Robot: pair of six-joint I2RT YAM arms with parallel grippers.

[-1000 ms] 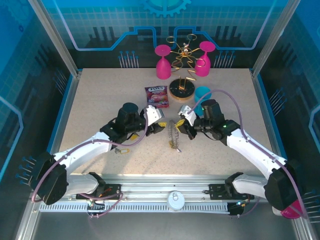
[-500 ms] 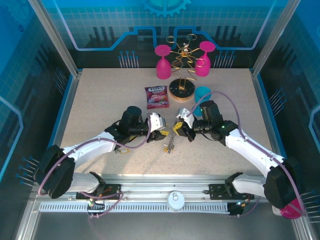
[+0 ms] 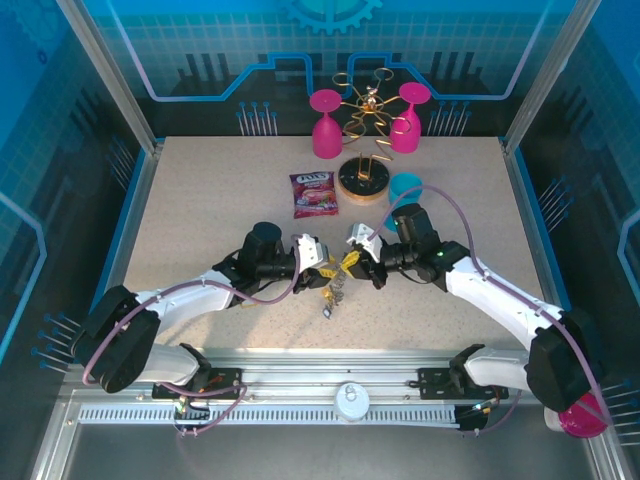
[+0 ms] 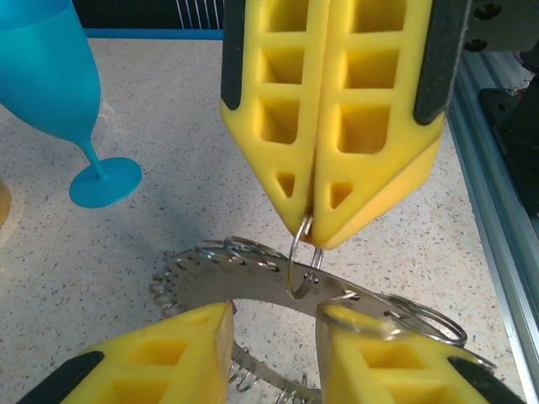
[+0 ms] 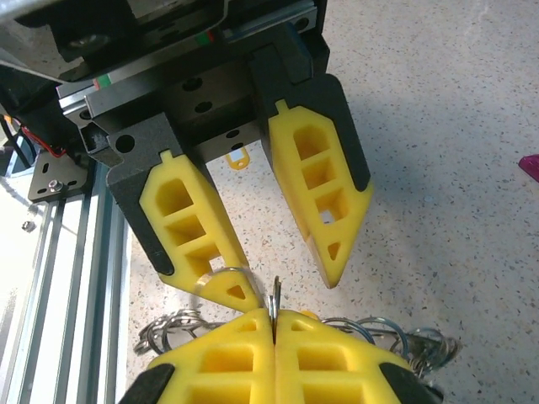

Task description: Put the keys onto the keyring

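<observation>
The keyring [image 3: 336, 284], a flat grey metal band with small wire loops, hangs between my two grippers at mid table. My right gripper [image 3: 356, 264] is shut on one wire loop [image 5: 274, 296] of it, the pads [image 5: 320, 358] pressed together. My left gripper [image 3: 321, 268] faces it with its jaws apart. In the left wrist view the keyring's band [image 4: 244, 282] crosses in front of the open left gripper [image 4: 274, 316] and rests against the right-hand fingertip [image 4: 362, 337]. One of the keys [image 5: 238, 157], with a yellow tag, lies on the table under the left arm.
At the back stand two pink glasses [image 3: 325, 125] [image 3: 408, 118] beside a gold wire rack on a round wooden base [image 3: 362, 184]. A blue glass [image 4: 50, 76] and a snack packet [image 3: 314, 193] lie behind the grippers. The metal rail [image 3: 350, 400] runs along the near edge.
Both grippers have drawn closer together and toward the near edge. The right gripper carried the keyring leftward with it. The left jaws have narrowed.
</observation>
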